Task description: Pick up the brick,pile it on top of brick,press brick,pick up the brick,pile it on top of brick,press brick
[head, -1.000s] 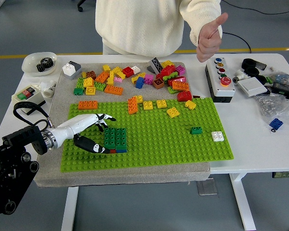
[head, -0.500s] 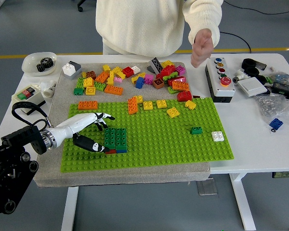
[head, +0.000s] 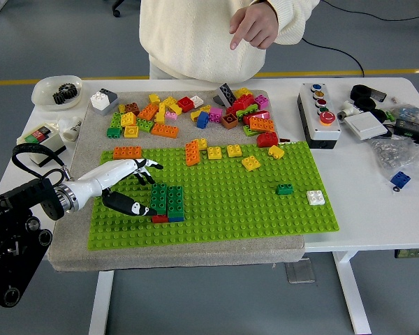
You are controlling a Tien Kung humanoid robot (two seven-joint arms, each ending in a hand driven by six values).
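Observation:
A stack of dark green bricks (head: pixel 167 200) stands on the green baseplate (head: pixel 265 209) at its left, with red and blue bricks showing under it. My left hand (head: pixel 136 185) lies just left of the stack, fingers spread above and thumb low beside the stack's base, holding the left dark green brick. Loose bricks (head: pixel 188 112) in many colours lie in a heap beyond the baseplate. Several orange and yellow bricks (head: pixel 216 152) sit along the plate's far edge. A small green brick (head: pixel 285 188) and a white brick (head: pixel 315 197) rest at the plate's right.
A person in a cream sweater stands at the far side, one hand (head: pixel 255 24) raised at chest height. A button box (head: pixel 319 115) and assorted parts (head: pixel 391 125) lie at the right. A bowl with gears (head: pixel 57 92) sits far left.
My left hand has barely moved at the green stack. The person's hand moved from above the button box up and left to the chest.

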